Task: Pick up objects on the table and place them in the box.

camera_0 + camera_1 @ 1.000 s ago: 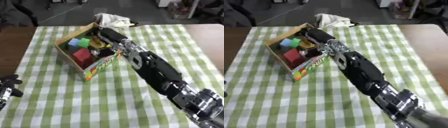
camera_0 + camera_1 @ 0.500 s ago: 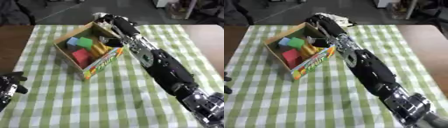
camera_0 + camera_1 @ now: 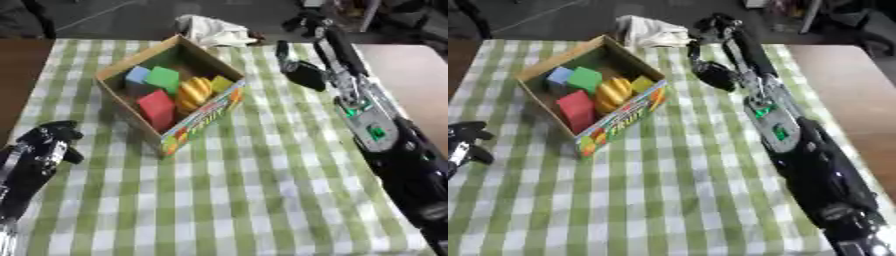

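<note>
**A:** Looking for anything outside the box [image 3: 206, 116], I find only the crumpled white cloth [image 3: 210, 31], at the far edge of the bench just past the box's far corner.

**B:** Agreed. The right robot hand [image 3: 715, 24] is nearer to it. It is stretched to the far edge, and the cloth lies just to its left at about the same depth. The cloth's bulk seems to run left to right along that edge.

**A:** Is that robot hand open or holding something?

**B:** It is open and holding nothing. The left robot hand [image 3: 45, 145] sits near the lower left corner, well apart from the cloth, and I cannot tell its state.

**A:** What's inside the box?

**B:** A red block [image 3: 157, 107], a green block [image 3: 162, 77], a blue block [image 3: 136, 75], a yellow block and a yellow ridged piece [image 3: 194, 92].

**A:** Is anything in the way?

**B:** I'd judge a sideways reach to the left clear. Only the box's far corner sits close beneath that path. The checked tablecloth [image 3: 262, 190] carries nothing else that I can make out.
</note>
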Available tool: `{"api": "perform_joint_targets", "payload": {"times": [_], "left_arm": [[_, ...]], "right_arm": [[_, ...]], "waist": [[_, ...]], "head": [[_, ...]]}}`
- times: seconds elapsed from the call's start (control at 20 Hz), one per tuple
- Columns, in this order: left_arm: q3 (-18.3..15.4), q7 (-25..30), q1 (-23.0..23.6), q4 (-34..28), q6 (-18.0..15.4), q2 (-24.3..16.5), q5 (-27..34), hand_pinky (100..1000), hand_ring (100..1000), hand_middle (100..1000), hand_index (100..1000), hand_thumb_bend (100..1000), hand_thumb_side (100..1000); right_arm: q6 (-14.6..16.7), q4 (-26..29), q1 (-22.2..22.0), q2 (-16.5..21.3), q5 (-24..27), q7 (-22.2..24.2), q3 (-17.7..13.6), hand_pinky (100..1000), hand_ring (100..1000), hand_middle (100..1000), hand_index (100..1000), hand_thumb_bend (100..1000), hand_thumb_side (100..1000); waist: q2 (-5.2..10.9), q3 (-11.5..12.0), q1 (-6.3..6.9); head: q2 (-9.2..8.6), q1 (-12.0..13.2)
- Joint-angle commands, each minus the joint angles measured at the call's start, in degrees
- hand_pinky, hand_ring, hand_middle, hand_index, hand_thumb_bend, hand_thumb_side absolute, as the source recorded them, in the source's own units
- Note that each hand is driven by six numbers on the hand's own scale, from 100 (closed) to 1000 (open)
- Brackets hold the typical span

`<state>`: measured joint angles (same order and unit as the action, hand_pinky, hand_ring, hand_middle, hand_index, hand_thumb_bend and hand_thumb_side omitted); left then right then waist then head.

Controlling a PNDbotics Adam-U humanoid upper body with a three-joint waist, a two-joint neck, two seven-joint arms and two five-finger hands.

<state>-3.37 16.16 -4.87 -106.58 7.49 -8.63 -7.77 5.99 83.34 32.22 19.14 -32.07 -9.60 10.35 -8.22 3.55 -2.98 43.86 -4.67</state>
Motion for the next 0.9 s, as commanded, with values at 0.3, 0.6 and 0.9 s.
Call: {"api": "perform_joint_targets", "payload": {"times": [0.3, 0.6, 0.9], "left_arm": [[-0.5, -1.8, -0.9, -1.7, -0.6, -1.1, 0.8, 587, 516, 642, 791, 113, 610], [-0.1, -1.5, -0.6, -1.6, -1.0, -0.9, 1.0, 588, 516, 642, 791, 111, 610], [-0.2, -1.4, -0.1, -1.5, -1.2, -0.8, 0.8, 588, 515, 641, 791, 108, 608]], "right_arm": [[-3.9, 10.8, -10.4, -5.3, 8.2, 0.1, -3.0, 721, 915, 611, 702, 100, 305], [-2.7, 14.4, -20.5, -7.9, 14.4, -1.3, -3.7, 718, 909, 593, 689, 100, 265], [-1.0, 21.3, -29.9, -7.7, 19.6, -0.7, -4.0, 718, 907, 584, 688, 100, 268]], "waist": [[-0.2, -0.9, 0.15], [-0.06, -1.1, 0.76], [-0.13, -1.7, 2.0]], "head": [[0.26, 3.2], [0.26, 4.7], [0.26, 5.7]]}}
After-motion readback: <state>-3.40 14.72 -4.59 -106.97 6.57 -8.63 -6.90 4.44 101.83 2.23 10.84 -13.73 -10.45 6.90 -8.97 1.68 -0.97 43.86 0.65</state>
